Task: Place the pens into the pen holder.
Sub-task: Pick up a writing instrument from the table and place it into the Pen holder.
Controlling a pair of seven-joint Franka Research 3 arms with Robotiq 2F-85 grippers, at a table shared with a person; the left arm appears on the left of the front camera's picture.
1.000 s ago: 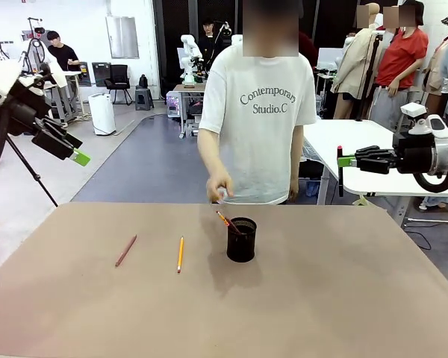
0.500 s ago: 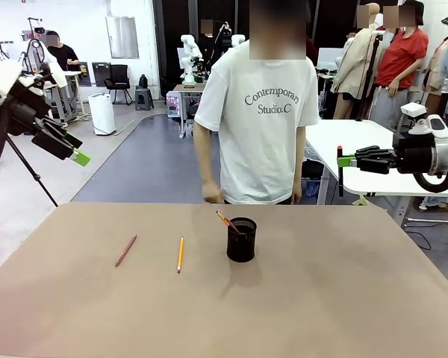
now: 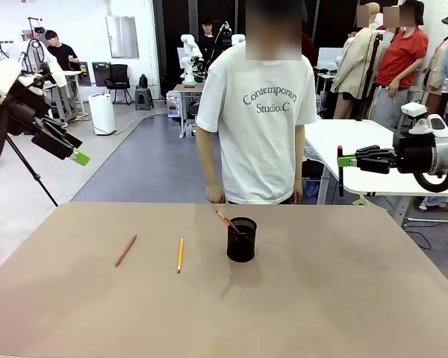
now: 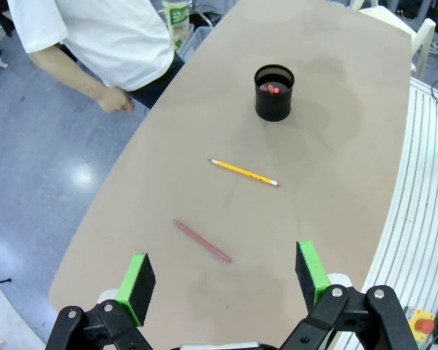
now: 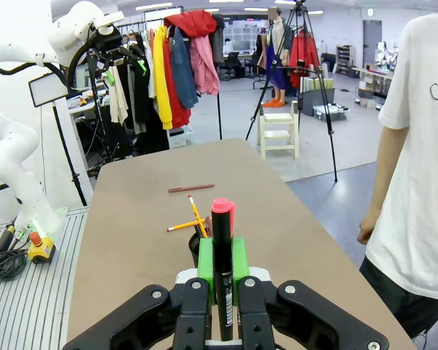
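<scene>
The right gripper (image 3: 345,161), clamped on an upright red-capped pen (image 3: 340,173), faces the pen holder (image 3: 241,239), which lies ahead of it and lower.

The front camera sits on the robot's side of the bench (image 3: 343,298) and faces straight across at the person (image 3: 257,112), with the pen holder (image 3: 241,239) about mid-frame at middling range. The left wrist cam is way up high, looking down past the left gripper (image 4: 223,257), so the holder is far off. The right wrist cam looks almost level along the right gripper (image 5: 223,268) and the dark pen (image 5: 222,230) it pinches, with the holder just behind. All three catch the holder, the bench and the person.
</scene>
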